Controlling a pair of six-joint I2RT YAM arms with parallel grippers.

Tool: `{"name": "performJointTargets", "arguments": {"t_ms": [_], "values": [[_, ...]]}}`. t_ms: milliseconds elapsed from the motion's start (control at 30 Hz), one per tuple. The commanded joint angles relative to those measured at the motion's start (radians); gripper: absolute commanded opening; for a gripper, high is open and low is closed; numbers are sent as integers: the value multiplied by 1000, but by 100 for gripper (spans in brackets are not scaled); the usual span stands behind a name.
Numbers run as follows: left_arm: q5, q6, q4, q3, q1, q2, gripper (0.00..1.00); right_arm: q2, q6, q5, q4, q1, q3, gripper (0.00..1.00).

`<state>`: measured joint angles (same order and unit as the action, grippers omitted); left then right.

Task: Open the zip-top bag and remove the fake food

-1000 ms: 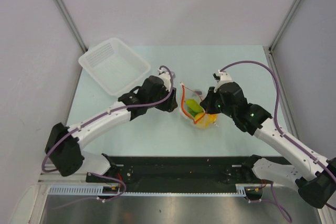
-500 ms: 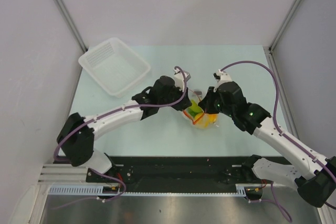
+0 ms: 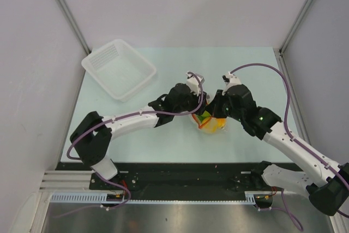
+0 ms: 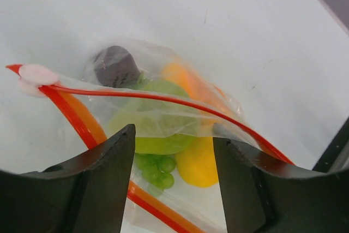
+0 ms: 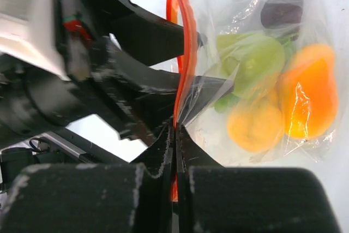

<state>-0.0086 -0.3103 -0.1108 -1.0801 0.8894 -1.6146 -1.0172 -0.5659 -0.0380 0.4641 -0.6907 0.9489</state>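
The clear zip-top bag (image 3: 211, 124) with a red-orange zip strip lies at the table's middle, its mouth open. It holds the fake food: a green pear (image 4: 158, 118), yellow round fruit (image 4: 199, 162), green grapes (image 4: 155, 168), an orange piece (image 5: 305, 99) and a dark round piece (image 4: 115, 66). My right gripper (image 5: 175, 135) is shut on the bag's zip strip (image 5: 182, 53) at one lip. My left gripper (image 4: 173, 159) is open, its fingers at the bag's mouth on either side of the pear and grapes, holding nothing.
A white slotted plastic basket (image 3: 118, 68) stands at the back left of the table. Both arms meet over the bag. Grey walls enclose the table on three sides.
My left gripper has moved right, from beside the bag to its open mouth. The right gripper has kept its hold on the strip.
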Motion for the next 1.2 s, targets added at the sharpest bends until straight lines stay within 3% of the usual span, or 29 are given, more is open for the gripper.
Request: {"name": "performJointTargets", "arguments": {"t_ms": [0,167,200,400,800,900,1000,1033,1167], "values": [[-120,-32,-47,-18,11,-60,64,8,-23,27,-42,-4,48,0],[-111,-76,-43,-29,11,-108,68,9,-19,27,-39,-4,48,0],[-108,-79,-29,-32,11,-123,75,11,-17,27,-38,-4,48,0],[-133,-85,-10,-56,11,-180,93,15,-8,29,-44,-4,39,0],[-146,-131,43,-159,0,-281,96,15,9,29,-31,-4,33,0],[-139,-136,14,-159,-1,-284,91,22,9,29,-28,-4,28,0],[-125,-133,-7,-165,0,-286,77,28,12,24,-25,-4,25,0],[-123,-133,-3,-167,-1,-283,67,28,17,17,-22,-4,25,0],[-120,-122,-3,-139,0,-239,47,40,31,-16,-12,-4,18,0]]}}
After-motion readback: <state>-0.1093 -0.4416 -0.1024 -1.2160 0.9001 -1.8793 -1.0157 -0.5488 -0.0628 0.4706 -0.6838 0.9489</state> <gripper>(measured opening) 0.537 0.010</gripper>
